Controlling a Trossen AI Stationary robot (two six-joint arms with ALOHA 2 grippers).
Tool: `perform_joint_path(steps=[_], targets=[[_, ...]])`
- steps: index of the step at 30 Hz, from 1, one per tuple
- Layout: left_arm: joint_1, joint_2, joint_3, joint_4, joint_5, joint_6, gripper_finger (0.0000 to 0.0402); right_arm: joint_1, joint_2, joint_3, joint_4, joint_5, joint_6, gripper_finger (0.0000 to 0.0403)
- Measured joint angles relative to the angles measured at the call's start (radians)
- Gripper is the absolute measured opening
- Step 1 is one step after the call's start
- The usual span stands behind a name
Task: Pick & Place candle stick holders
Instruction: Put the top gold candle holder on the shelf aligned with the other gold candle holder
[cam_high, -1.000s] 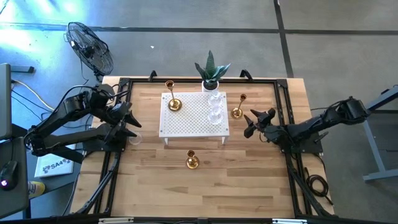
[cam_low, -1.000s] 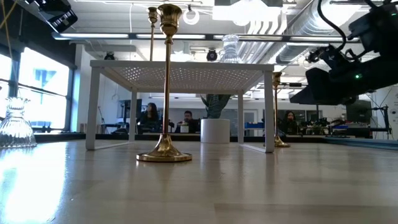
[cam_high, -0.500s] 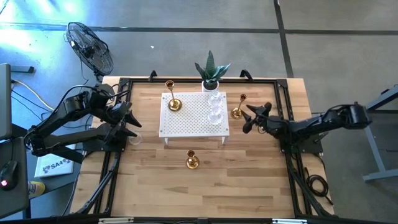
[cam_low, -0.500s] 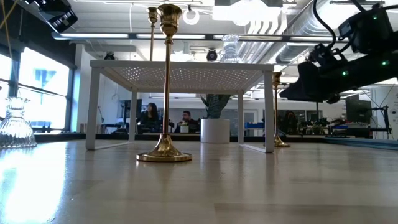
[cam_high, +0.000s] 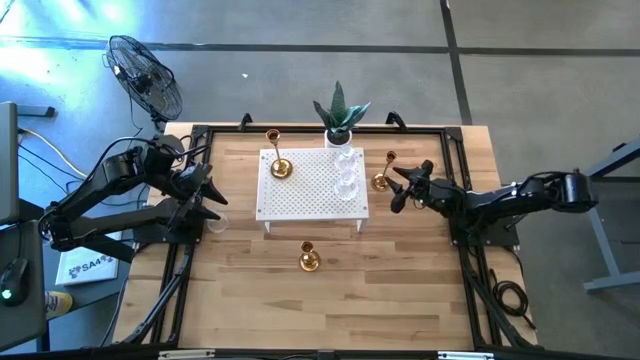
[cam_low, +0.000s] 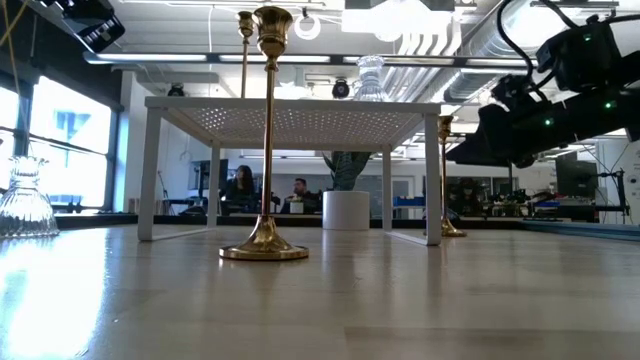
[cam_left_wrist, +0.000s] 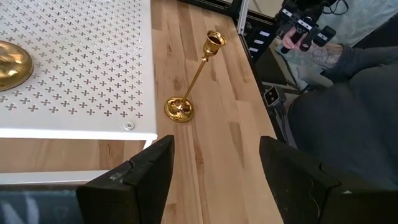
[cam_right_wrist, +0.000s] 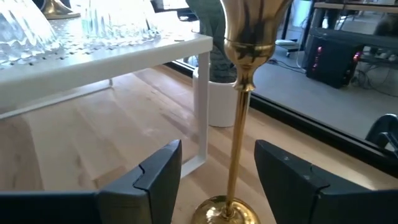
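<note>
- Reaching farther across the wooden table (cam_high: 400, 270) than a second ago, the right gripper (cam_high: 403, 186) now sits just beside the slim gold candle stick holder with a round flared base (cam_high: 383, 177), which stands on the table off the right side of the white perforated metal stand (cam_high: 312, 190).
- The right wrist view shows that gold holder's stem (cam_right_wrist: 239, 143) upright between the two spread dark fingers (cam_right_wrist: 155, 180), with a gap on each side; the jaws stand parted and grip nothing.
- No holder has shifted since the earlier frames: a second gold holder (cam_high: 277, 165) stands on the stand's far left corner, a third (cam_high: 309, 260) on the bare table in front of the stand, and clear glass stemmed holders (cam_high: 347, 176) line the stand's right edge.
- The left gripper (cam_high: 211, 195) has not moved; it waits left of the stand with jaws wide and empty, a clear glass holder (cam_high: 216, 223) just beside it.
- Beyond the stand's far right corner stands a green plant in a white pot (cam_high: 340, 125), near the held-off gold holder.
- The table in front of the stand is mostly bare wood; a black frame (cam_high: 460, 200) borders the table's right edge, behind the right gripper.
</note>
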Motion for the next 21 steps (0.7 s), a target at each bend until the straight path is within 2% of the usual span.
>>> perform_joint_path(steps=[3,11,15,21], targets=[[0.0,0.0,0.0,0.0,0.0,0.016,0.0232,-0.028,0.0,0.0,0.0,-0.054,-0.013,0.0195],[0.0,0.0,0.0,0.0,0.0,0.025,0.0232,-0.093,0.0,0.008,0.012,-0.103,-0.019,0.0195],[0.0,0.0,0.0,0.001,0.0,0.026,0.0232,-0.13,0.006,0.045,-0.001,-0.18,-0.041,0.0195],[0.0,0.0,0.0,0.003,-0.015,0.027,0.0232,-0.159,0.072,0.109,-0.024,-0.2,-0.076,0.0195]])
